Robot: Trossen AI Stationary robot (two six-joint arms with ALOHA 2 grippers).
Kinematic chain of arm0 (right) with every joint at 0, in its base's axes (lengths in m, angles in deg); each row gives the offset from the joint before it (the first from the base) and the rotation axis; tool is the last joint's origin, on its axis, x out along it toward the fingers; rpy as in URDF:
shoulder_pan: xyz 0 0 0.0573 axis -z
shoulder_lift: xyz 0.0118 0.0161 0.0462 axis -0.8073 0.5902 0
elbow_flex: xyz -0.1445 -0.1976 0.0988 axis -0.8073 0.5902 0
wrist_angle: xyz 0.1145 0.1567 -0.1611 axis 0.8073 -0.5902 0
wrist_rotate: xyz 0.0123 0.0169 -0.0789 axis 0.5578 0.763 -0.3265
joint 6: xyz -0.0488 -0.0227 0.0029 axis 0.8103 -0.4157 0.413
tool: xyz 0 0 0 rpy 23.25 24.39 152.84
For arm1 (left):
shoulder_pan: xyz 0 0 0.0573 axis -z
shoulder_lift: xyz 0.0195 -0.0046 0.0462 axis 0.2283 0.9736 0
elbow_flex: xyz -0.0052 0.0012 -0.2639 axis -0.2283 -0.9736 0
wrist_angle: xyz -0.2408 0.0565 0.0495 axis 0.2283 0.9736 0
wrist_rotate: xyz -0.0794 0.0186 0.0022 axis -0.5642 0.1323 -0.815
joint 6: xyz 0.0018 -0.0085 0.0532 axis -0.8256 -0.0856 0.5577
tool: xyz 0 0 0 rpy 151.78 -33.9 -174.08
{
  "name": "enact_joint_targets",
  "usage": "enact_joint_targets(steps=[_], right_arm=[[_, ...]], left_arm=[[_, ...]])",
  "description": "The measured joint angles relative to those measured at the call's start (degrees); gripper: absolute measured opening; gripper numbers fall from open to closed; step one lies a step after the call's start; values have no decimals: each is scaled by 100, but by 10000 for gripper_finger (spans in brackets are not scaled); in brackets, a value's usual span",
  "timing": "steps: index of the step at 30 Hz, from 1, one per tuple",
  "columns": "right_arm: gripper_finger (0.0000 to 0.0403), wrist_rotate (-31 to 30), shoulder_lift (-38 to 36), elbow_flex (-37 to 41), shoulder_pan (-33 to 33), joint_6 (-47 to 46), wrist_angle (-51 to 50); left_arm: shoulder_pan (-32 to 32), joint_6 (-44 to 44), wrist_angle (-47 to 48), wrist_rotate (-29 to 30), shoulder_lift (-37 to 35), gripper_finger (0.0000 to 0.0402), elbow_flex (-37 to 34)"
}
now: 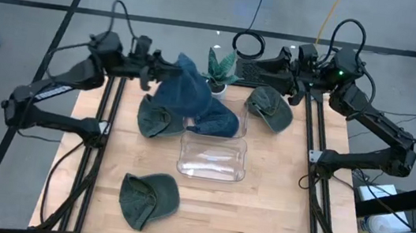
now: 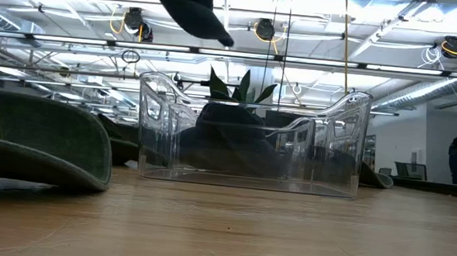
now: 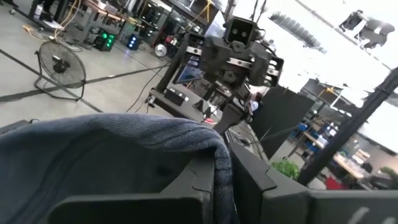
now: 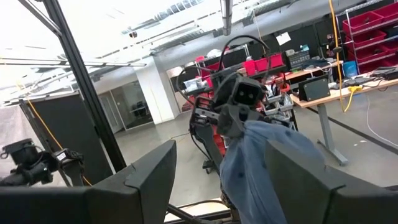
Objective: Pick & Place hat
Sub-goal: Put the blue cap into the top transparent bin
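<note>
We found the left gripper (image 1: 153,68) clamped on the blue denim hat (image 1: 186,98), hanging above the clear bin (image 1: 211,158); the right gripper (image 1: 255,68) stood wide, empty.

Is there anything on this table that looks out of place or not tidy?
Nothing is spilled or damaged. The left gripper is shut on the blue denim hat, which hangs partly over the clear plastic bin instead of lying flat. Three green hats lie scattered around the bin, outside it.
</note>
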Motion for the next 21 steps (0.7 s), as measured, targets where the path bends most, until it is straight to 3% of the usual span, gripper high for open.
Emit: enact_joint_targets(steps=[7,15,21], right_arm=[[232,2,0,0,0,16,2],[234,4,0,0,0,17,44],[232,5,1,0,0,20,294]], left_arm=[[246,-293,-636,288,606,27,-2],[722,-466,-857,1059,1144,27,-4],[943,-539,-1461,1136,1603,27,-4]])
